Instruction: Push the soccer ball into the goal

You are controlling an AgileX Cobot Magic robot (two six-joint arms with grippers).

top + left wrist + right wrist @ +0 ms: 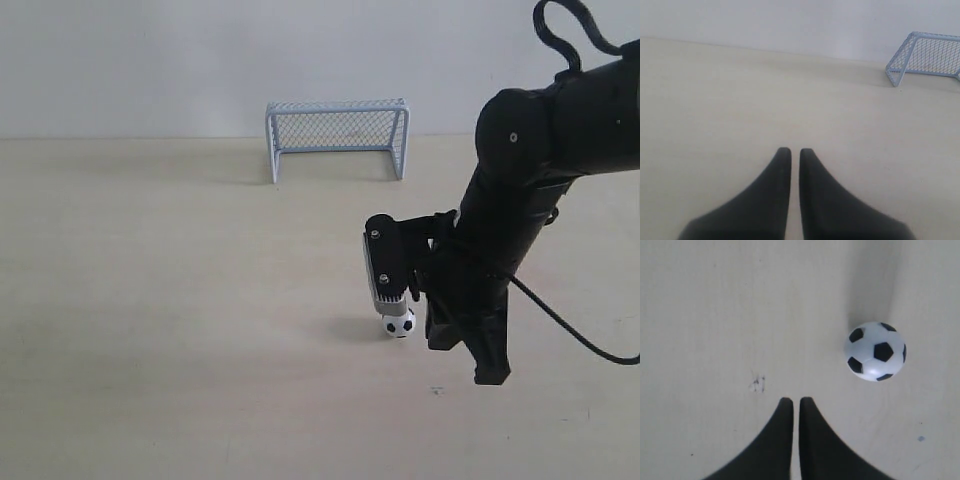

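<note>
The soccer ball [399, 323], white with black patches, rests on the pale table well in front of the goal [337, 135], which stands at the back by the wall. My right gripper [489, 373] points down at the table just right of the ball and nearer the front. It is shut with nothing in it. In the right wrist view the ball [875, 351] lies apart from the closed fingertips of the right gripper [793, 401]. The left gripper [792, 151] is shut and empty over bare table, with the goal [927, 57] far off. It is outside the exterior view.
The right arm's wrist camera block [385, 265] hangs directly over the ball. A black cable [575, 335] trails off the arm to the right. A small dark scuff [757, 384] marks the table near the right fingertips. A white wall [150, 60] backs the table.
</note>
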